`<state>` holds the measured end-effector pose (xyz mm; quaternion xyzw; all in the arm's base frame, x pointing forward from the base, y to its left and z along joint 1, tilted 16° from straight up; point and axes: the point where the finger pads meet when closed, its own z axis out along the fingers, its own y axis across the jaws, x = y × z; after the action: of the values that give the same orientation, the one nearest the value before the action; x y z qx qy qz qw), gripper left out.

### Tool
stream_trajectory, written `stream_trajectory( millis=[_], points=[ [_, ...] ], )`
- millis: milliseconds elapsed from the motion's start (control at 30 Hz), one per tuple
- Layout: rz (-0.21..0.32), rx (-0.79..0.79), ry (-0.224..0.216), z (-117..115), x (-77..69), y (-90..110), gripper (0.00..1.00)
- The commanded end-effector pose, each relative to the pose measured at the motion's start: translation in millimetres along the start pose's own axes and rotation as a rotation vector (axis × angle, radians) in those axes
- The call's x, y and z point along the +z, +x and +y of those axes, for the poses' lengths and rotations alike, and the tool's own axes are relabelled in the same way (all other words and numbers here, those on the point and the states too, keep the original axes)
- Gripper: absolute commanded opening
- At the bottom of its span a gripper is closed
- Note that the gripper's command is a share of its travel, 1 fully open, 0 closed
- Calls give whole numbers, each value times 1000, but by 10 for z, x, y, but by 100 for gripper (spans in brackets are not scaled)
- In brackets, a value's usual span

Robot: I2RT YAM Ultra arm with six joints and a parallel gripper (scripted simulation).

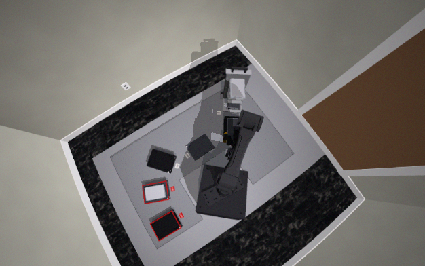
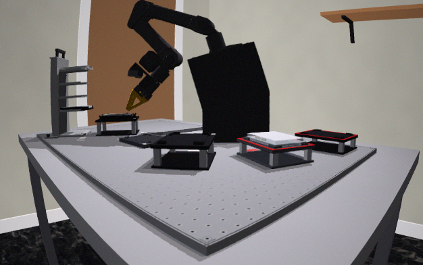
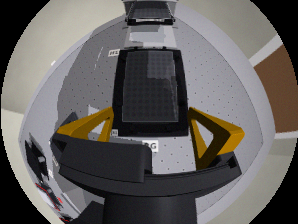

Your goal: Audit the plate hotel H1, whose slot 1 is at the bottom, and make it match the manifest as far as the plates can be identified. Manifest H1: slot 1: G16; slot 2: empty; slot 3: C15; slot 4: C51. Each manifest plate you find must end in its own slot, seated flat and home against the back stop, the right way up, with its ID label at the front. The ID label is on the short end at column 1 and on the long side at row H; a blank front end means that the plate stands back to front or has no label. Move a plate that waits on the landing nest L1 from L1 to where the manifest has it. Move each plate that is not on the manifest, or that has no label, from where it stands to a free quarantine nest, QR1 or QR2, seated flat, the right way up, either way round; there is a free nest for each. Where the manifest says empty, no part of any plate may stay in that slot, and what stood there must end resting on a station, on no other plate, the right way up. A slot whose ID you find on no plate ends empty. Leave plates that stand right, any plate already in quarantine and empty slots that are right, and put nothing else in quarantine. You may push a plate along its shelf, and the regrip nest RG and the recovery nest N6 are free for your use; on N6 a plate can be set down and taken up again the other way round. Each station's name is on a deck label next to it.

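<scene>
My gripper [image 2: 135,101] is open and empty. It hangs tilted a little above a dark plate [image 2: 116,115] that lies flat on a raised black nest [image 2: 116,126] in front of the hotel. In the wrist view the plate [image 3: 148,88] sits between and beyond my yellow fingers, apart from them. The grey plate hotel [image 2: 64,94] stands at the table's far corner, with a dark plate on its lowest raised shelf [image 2: 77,108]. The shelves above look bare from the side. The overhead view shows the hotel [image 1: 235,88], and my arm hides most of the nest.
A red-edged nest holds a white plate [image 2: 275,138] [image 1: 155,192]. A second red-edged nest [image 2: 326,135] [image 1: 165,225] is bare. A black raised nest [image 2: 184,140] [image 1: 161,160] and a low black pad [image 2: 142,139] [image 1: 201,146] stand mid-deck. The arm's base [image 1: 222,197] is near the back.
</scene>
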<state>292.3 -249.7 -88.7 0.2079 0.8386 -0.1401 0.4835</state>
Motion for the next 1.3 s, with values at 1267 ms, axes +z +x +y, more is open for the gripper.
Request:
stream_trajectory(
  millis=[1267],
  points=[
    [-4,-1,-6,6,199,243,100]
  ],
)
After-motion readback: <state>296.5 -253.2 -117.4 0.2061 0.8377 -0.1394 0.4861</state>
